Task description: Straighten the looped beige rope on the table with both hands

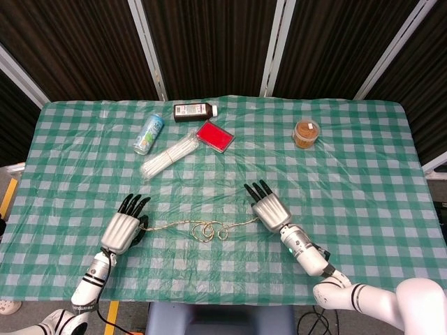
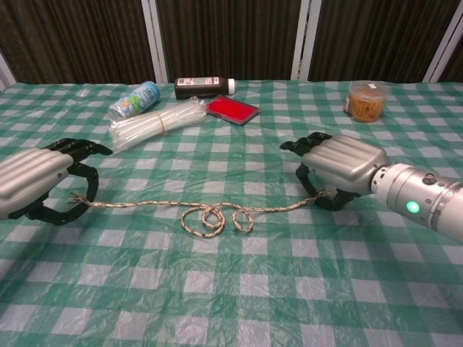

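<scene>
The beige rope (image 1: 206, 230) lies across the near middle of the table, with a few small loops (image 2: 214, 218) tangled at its centre. My left hand (image 1: 124, 229) arches over the rope's frayed left end (image 2: 74, 197). Its dark fingers (image 2: 87, 150) curve down, and finger and thumb hold that end. My right hand (image 1: 269, 209) rests on the table at the rope's right end (image 2: 320, 195), which lies between its fingers (image 2: 304, 147) and thumb. The finger and thumb have closed on that end. In the chest view the left hand (image 2: 32, 181) and right hand (image 2: 341, 165) stand at equal height.
At the back of the green checked table (image 1: 363, 181) lie a can (image 1: 149, 133), a dark bottle (image 1: 194, 110), a red box (image 1: 214, 136) and a bundle of clear straws (image 1: 167, 156). A jar of brown stuff (image 1: 306, 132) stands back right.
</scene>
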### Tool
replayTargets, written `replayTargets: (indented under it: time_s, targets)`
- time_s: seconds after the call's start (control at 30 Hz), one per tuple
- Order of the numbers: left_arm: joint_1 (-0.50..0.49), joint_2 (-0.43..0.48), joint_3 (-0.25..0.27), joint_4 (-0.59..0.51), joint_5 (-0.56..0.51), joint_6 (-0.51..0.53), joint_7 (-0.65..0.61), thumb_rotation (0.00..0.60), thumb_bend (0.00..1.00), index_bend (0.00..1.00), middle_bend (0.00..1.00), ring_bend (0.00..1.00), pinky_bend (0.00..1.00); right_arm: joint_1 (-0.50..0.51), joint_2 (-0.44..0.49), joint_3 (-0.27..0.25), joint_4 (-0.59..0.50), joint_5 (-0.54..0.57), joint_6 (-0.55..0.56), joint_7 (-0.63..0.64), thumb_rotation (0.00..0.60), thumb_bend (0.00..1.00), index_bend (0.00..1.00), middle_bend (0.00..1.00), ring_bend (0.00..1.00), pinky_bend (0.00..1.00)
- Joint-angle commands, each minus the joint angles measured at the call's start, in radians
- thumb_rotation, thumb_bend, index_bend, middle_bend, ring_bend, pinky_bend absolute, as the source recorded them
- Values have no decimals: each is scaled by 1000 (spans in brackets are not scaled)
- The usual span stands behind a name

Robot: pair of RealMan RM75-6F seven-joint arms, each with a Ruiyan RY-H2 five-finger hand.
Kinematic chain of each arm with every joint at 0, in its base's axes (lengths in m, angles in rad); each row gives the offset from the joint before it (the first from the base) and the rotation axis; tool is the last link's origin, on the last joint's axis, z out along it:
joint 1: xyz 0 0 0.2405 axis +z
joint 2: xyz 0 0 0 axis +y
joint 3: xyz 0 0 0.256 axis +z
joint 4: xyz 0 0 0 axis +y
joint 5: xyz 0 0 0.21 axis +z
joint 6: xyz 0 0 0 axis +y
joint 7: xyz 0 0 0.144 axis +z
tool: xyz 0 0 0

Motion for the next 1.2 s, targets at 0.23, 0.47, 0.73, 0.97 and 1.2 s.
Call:
replayTargets:
  time_s: [0.23, 0.47, 0.73, 0.97, 1.2]
  targets:
    - [12, 26, -1, 0, 0, 20, 1, 600, 452, 673, 96, 0, 58, -18, 63, -3, -34, 16, 48, 20, 600, 591, 804, 96, 0, 0]
    - [38, 84, -1, -10, 0, 62, 5, 600, 452, 673, 97, 0, 58, -87, 213, -14, -88, -4, 144, 134, 600, 591, 811, 101, 0, 0]
    - [67, 125, -12, 11, -28, 78, -34, 600, 451, 673, 97, 0, 58, -185, 351, -52, -56, -14, 219, 308, 600, 591, 813, 104, 0, 0]
    - [78, 124, -17, 56, -48, 65, -68, 600, 452, 673, 97, 0, 58, -247, 387, -82, 29, -28, 259, 429, 600, 591, 813, 104, 0, 0]
    - [75, 106, -24, 99, -66, 36, -93, 600, 452, 673, 98, 0, 58, -276, 363, -93, 136, -15, 241, 509, 600, 591, 813, 104, 0, 0]
